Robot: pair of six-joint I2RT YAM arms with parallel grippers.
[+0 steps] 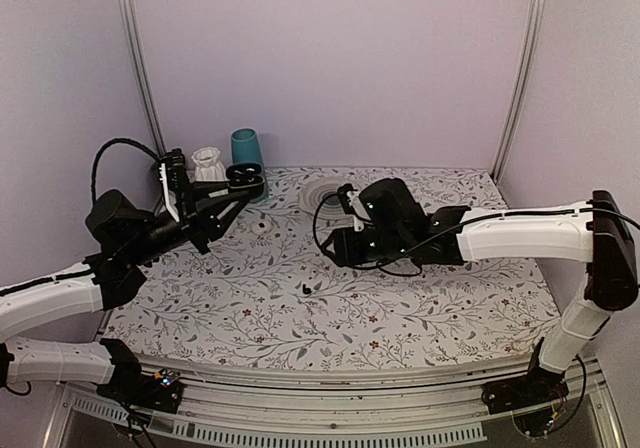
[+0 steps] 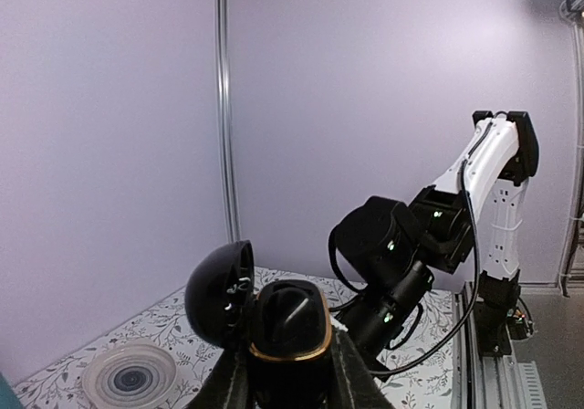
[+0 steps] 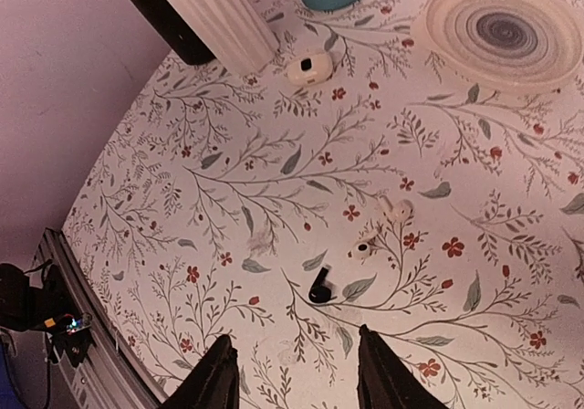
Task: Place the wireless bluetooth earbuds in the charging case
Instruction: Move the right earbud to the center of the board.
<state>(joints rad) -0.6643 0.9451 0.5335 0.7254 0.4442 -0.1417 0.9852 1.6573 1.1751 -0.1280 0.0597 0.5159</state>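
My left gripper (image 1: 240, 180) is shut on the black charging case (image 2: 290, 322) and holds it high above the cloth at the back left. The case's lid (image 2: 219, 292) hangs open toward the back. I cannot tell what lies in its wells. One black earbud (image 3: 321, 286) lies on the floral cloth; in the top view (image 1: 305, 289) it is a dark speck near the middle. My right gripper (image 3: 294, 363) is open and empty, hovering above the cloth with the earbud just ahead of its fingertips. No second black earbud shows.
Two white earbuds (image 3: 394, 210) (image 3: 365, 245) lie just beyond the black one. A white oval case (image 3: 308, 67) sits further back. A ribbed round plate (image 1: 320, 193), a teal cup (image 1: 247, 151) and a white vase (image 1: 208, 163) stand along the back edge.
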